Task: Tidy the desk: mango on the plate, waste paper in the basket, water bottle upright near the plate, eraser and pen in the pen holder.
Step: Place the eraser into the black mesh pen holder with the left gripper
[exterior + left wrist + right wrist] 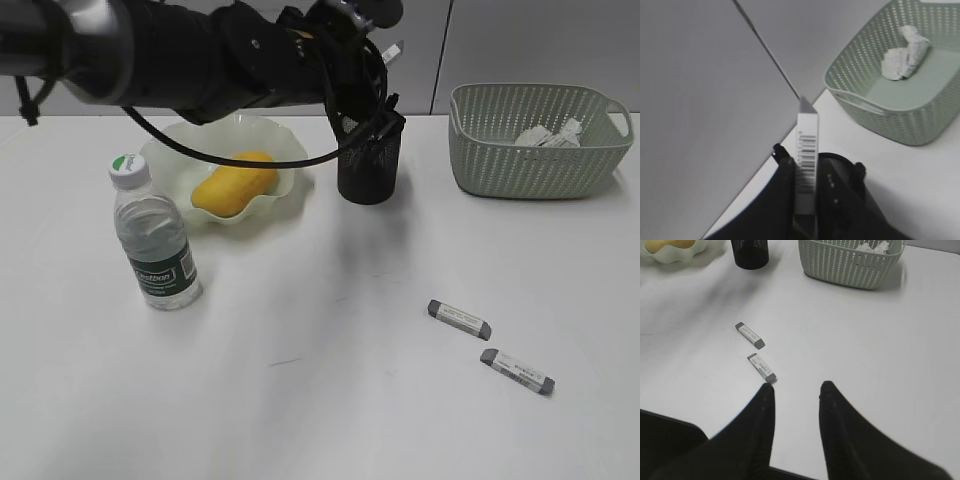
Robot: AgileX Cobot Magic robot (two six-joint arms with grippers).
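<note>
My left gripper [375, 62] hovers over the black mesh pen holder [369, 165], shut on a white eraser [807, 150] with a barcode that sticks up between the jaws. Two more grey-tipped erasers [459, 319] [517, 371] lie on the white desk [320, 400] at the front right. The yellow mango [233, 184] rests on the pale green wavy plate [285, 150]. Beside the plate the water bottle [155, 240] stands upright. Waste paper [905, 57] lies inside the sage-green basket [540, 165]. My right gripper [797, 389] hangs open over bare desk just right of the nearer eraser [762, 368]. The pen is out of view.
The left arm and its cable [200, 45] stretch across the back of the desk above the plate. A grey wall with a seam stands behind the desk.
</note>
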